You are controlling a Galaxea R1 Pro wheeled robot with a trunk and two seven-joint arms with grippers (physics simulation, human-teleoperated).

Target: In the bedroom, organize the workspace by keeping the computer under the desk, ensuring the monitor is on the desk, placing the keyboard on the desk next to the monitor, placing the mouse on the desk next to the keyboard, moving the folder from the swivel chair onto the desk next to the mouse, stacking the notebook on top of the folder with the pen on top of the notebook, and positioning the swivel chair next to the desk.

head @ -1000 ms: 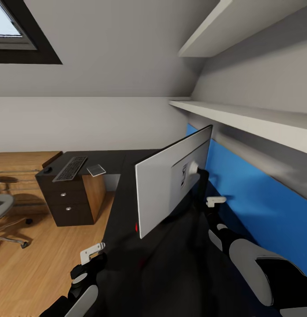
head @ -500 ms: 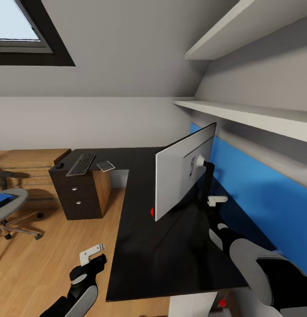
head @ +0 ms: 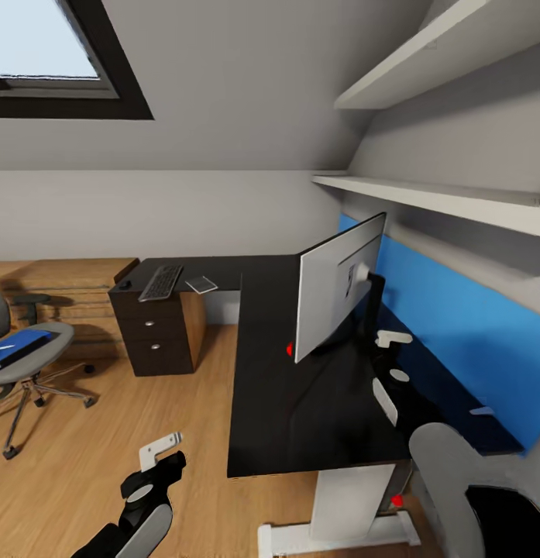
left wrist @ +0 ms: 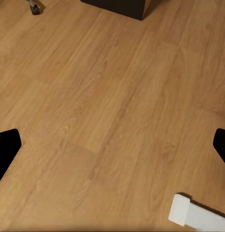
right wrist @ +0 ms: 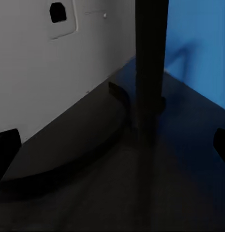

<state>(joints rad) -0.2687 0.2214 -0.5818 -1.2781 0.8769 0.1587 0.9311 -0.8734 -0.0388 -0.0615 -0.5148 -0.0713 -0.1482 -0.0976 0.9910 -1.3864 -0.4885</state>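
The monitor (head: 335, 298) stands on the black desk (head: 300, 418) with its pale back toward me; its stand (right wrist: 150, 53) and back (right wrist: 54, 63) are close in the right wrist view. My right gripper (head: 391, 339) (right wrist: 112, 145) is open just behind the stand, holding nothing. On the desk's far wing lie the keyboard (head: 161, 283), the mouse (head: 125, 284) and the notebook (head: 201, 284). The blue folder (head: 18, 346) rests on the swivel chair (head: 37, 364) at far left. My left gripper (head: 163, 449) (left wrist: 112, 145) hangs open over the floor. Computer and pen are out of view.
A dark drawer unit (head: 157, 337) sits under the desk's far wing. White shelves (head: 424, 198) run along the right wall above the blue panel (head: 455, 333). A white desk leg (head: 347, 504) stands near me, with a small red spot (head: 396, 500) beside it. Wooden floor (head: 107, 434) lies between chair and desk.
The whole picture has shifted: the camera has drawn back from the desk and turned, so the desk's near edge, white leg and the chair with the folder came into view. Both grippers stay open.
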